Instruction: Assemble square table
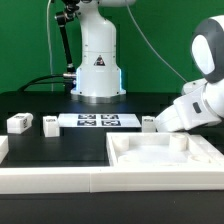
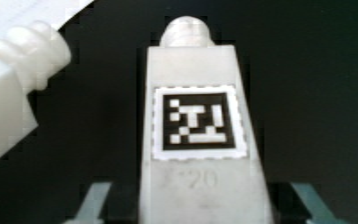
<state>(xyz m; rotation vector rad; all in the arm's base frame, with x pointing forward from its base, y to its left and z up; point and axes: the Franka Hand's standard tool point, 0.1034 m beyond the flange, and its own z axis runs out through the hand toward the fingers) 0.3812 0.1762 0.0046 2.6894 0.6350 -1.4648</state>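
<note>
The square table's white top (image 1: 160, 158), with its raised rim, lies at the front right in the exterior view. My gripper (image 1: 153, 121) is down at the table surface just behind the top, over a white leg (image 1: 148, 124). The wrist view shows that leg (image 2: 197, 90) lying lengthwise between my fingers, tag facing up and its rounded tip pointing away. The gripper (image 2: 199, 203) straddles it. It is closed on the leg.
Two more white legs (image 1: 18, 123) (image 1: 50, 124) lie on the exterior view's left. The marker board (image 1: 97, 121) lies mid-table before the arm's base (image 1: 97, 70). A long white rail (image 1: 50, 180) edges the front. Another white part (image 2: 19, 75) lies beside the straddled leg.
</note>
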